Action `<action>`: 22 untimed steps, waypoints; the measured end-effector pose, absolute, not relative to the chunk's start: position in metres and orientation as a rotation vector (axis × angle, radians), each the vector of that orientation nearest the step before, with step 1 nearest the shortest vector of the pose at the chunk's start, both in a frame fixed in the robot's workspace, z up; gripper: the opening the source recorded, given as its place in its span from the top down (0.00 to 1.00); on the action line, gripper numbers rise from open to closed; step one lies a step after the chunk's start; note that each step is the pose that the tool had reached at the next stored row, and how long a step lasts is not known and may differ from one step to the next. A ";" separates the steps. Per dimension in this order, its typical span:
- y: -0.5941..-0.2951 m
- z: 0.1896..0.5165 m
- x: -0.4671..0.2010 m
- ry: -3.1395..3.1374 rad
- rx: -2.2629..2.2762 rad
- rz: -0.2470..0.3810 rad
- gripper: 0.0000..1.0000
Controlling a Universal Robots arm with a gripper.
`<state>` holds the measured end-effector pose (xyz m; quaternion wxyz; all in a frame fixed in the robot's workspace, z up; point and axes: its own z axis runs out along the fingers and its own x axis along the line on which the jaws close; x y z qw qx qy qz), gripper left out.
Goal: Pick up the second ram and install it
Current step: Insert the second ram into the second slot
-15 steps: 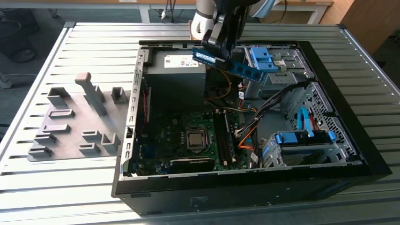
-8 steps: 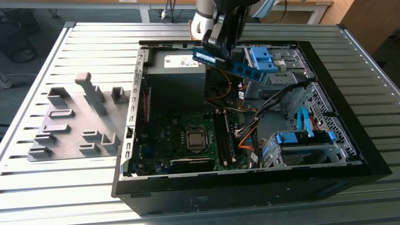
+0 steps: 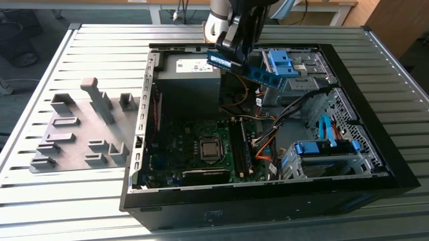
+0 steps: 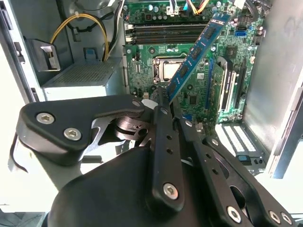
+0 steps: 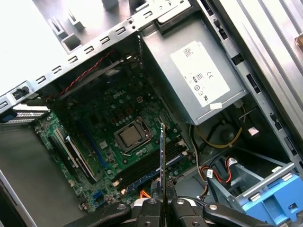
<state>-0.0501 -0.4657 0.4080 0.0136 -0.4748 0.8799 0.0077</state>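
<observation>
Exterior view, upper centre: we note the gripper clamped on the second ram, tilted above the open computer case.

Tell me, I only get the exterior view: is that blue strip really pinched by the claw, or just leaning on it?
Observer: Pinched. In the first wrist view the second ram stands edge-on between the claw's two fingers, held near its middle.
Operator: Is it plugged in yet?
Observer: No. In the second wrist view it slants in the air above the motherboard.
Operator: Is there a place for it?
Observer: Long dark slots lie beside the processor socket; one end of the ram points toward them.
</observation>
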 end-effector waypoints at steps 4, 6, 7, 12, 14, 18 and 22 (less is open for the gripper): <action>-0.466 0.408 -0.050 2.783 -1.398 0.022 0.86; -0.466 0.408 -0.050 2.807 -1.347 0.022 0.86; -0.466 0.408 -0.050 2.819 -1.322 0.021 0.86; -0.466 0.407 -0.050 2.876 -1.191 0.019 0.86; -0.466 0.407 -0.050 2.897 -1.139 0.018 0.86; -0.466 0.406 -0.050 2.936 -1.034 0.017 0.86; -0.466 0.406 -0.050 2.970 -0.929 0.015 0.86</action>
